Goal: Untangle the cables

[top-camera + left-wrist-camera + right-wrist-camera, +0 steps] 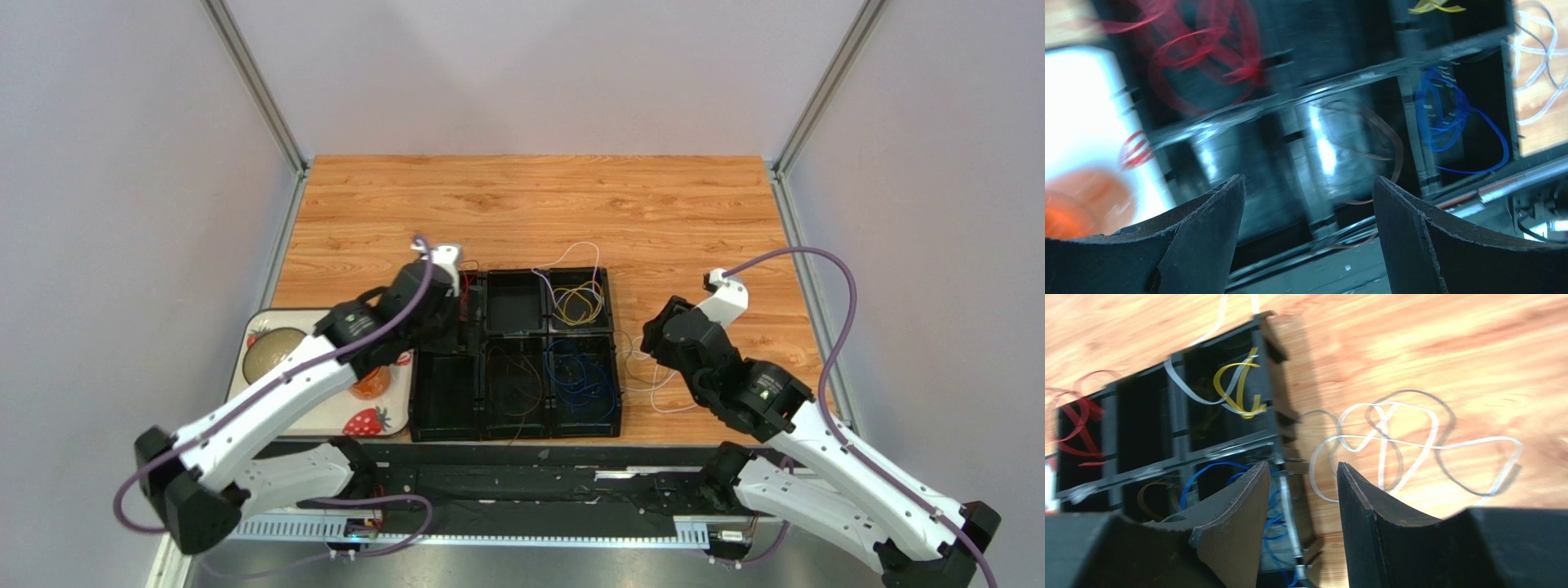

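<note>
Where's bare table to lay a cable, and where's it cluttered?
Free: far strip of the wood table beyond the black tray, plus its far right corner. Crowded: white cable loops right of the tray, coloured cables inside it, fruit-print mat on its left.

left end effector [1309, 179]: spread, empty | tray [1333, 82]: red cable [1201, 61], blue cable [1441, 113] in separate compartments

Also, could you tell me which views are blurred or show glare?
Top external: sharp, evenly lit. Left wrist: strong motion blur smears the red cables, glare on the tray. Right wrist: milder blur; white cable shadows the table.
</note>
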Controlling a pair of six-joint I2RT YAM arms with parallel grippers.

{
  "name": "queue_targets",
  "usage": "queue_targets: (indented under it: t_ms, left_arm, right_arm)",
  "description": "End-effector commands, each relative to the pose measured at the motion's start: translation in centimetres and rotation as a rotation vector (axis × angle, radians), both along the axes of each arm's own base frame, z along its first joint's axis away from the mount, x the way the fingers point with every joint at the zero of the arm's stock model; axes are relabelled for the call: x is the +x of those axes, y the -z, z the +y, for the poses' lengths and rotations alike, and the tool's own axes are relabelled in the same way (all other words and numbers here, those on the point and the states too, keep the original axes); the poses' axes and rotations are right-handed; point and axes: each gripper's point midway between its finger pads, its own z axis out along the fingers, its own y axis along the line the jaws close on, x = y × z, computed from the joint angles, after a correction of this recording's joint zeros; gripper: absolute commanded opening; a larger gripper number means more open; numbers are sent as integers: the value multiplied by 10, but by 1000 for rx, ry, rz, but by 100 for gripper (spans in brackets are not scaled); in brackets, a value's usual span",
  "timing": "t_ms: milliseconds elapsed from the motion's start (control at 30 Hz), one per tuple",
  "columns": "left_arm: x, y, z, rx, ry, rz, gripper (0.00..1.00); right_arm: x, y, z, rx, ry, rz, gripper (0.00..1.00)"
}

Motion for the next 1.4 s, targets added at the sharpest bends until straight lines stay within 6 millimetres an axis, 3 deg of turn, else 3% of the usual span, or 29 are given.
queue_targets:
  t_ms: [0, 167, 200, 267, 333, 367, 433, 467, 500, 567, 667, 833, 1033, 1067, 1133, 1367]
  left_arm:
    - [20, -27, -76, -60, 89, -74, 83]
    - [11, -30, -148, -89, 246, -87, 82]
    - [11, -20, -160, -77, 267, -71, 82]
    - [5, -23, -187, -112, 326, -75, 79]
    - [0, -8, -211, -109, 379, -43, 77]
    - [1, -14, -222, -126, 393, -50, 77]
    - [-3, 1, -242, -114, 434, -20, 77]
    - [-2, -7, -252, -134, 445, -27, 76]
    - [-1, 6, -260, -119, 457, -6, 76]
    - [-1, 3, -276, -142, 481, -3, 76]
    - [0, 22, -298, -133, 508, 34, 75]
    - [1, 37, -326, -131, 546, 56, 73]
    - [10, 55, -356, -123, 565, 67, 70]
    - [11, 65, -358, -111, 564, 76, 69]
    - [15, 64, -364, -112, 558, 63, 68]
    - [19, 94, -368, -78, 521, 105, 64]
  right_arm:
    - [3, -15, -28, -48, 139, -36, 49]
    - [2, -8, -50, -89, 233, -17, 49]
    - [1, -7, -55, -99, 249, -9, 50]
    - [3, -8, -67, -113, 301, -15, 50]
    - [3, -9, -81, -132, 358, -7, 50]
    - [4, -12, -86, -132, 381, -8, 51]
    - [4, -11, -102, -131, 446, 12, 52]
    - [4, -9, -103, -117, 449, 30, 53]
    - [5, -7, -106, -108, 461, 39, 54]
    - [6, -2, -114, -90, 492, 68, 54]
    - [6, 11, -122, -66, 526, 118, 54]
    - [6, 40, -131, 4, 549, 210, 54]
    - [7, 55, -132, 15, 541, 253, 54]
    - [9, 54, -132, 19, 538, 250, 53]
    - [8, 56, -132, 20, 536, 252, 53]
    - [9, 57, -135, 19, 540, 248, 53]
